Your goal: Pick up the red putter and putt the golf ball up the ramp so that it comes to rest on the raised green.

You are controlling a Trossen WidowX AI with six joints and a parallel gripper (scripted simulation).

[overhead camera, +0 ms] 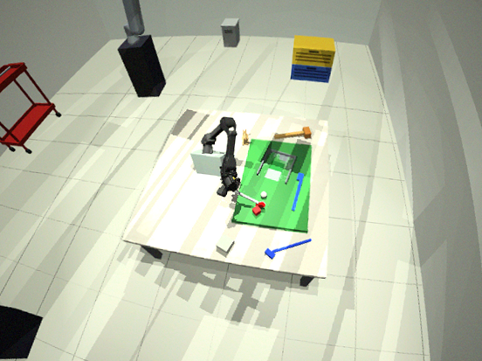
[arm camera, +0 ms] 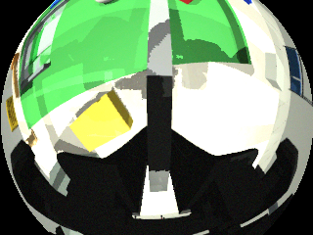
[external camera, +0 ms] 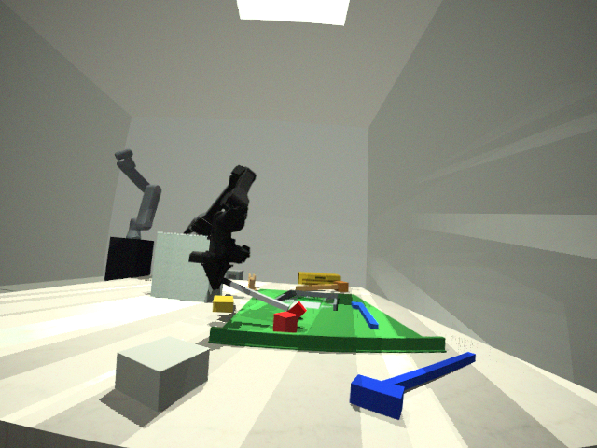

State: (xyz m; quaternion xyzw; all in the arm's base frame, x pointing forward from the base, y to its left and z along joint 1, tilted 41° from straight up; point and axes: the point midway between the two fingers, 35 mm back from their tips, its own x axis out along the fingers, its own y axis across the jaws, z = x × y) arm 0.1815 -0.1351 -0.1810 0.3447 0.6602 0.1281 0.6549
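My gripper [overhead camera: 235, 189] [external camera: 218, 285] [arm camera: 156, 129] is shut on the dark grip of the red putter, left of the green mat. The putter's pale shaft [overhead camera: 248, 196] [external camera: 260, 298] [arm camera: 159, 54] slants down over the mat to its red head [overhead camera: 261, 205] [external camera: 298, 309], low over the near part. The white golf ball [overhead camera: 263, 195] [arm camera: 104, 1] is on the mat, just beyond the head; the exterior view does not show it. Grey rails [overhead camera: 289, 171] [external camera: 335, 303] bound the green's area at the far end of the mat [overhead camera: 279, 220] [external camera: 332, 343].
A red cube [overhead camera: 256, 210] [external camera: 284, 322] sits just nearer than the head. A blue bar [overhead camera: 296, 195] [external camera: 366, 316] lies on the mat's right. A yellow block [external camera: 222, 304] [arm camera: 100, 123] is by the mat's left edge. A blue mallet [overhead camera: 270, 253] [external camera: 376, 397] and grey block [overhead camera: 224, 245] [external camera: 139, 381] are nearer.
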